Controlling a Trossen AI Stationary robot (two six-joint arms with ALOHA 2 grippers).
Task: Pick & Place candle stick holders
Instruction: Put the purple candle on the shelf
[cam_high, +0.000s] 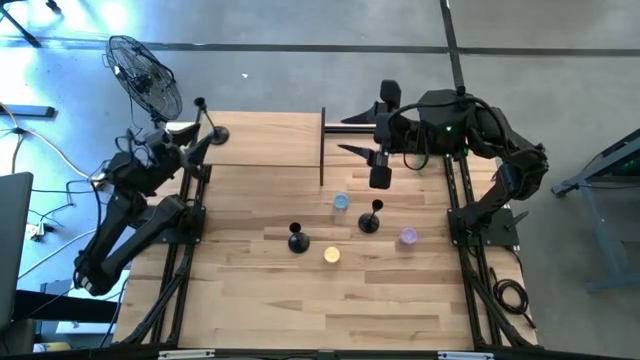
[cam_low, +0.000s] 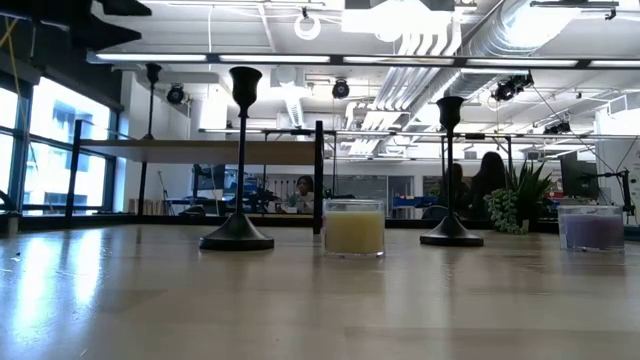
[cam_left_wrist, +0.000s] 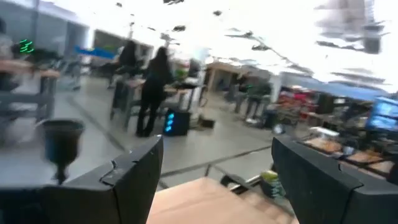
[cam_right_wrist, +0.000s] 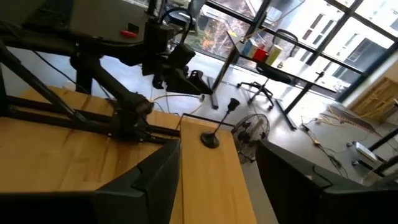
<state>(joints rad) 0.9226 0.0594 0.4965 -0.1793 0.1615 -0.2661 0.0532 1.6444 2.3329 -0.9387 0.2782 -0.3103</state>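
One black round-based, thin-stemmed candle holder (cam_high: 212, 127) stands on my raised wooden shelf (cam_high: 265, 140).
My left pincer (cam_high: 196, 143) gapes empty just beside it; my right pincer (cam_high: 352, 133), fingers apart, waits just past the shelf's far end.

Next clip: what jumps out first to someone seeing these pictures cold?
Two black candle holders stand mid-table among three small candle jars, yellow, blue and purple. A third holder sits on the raised shelf at the far left, just beside the open left gripper. The right gripper hovers open just past the shelf's right end.
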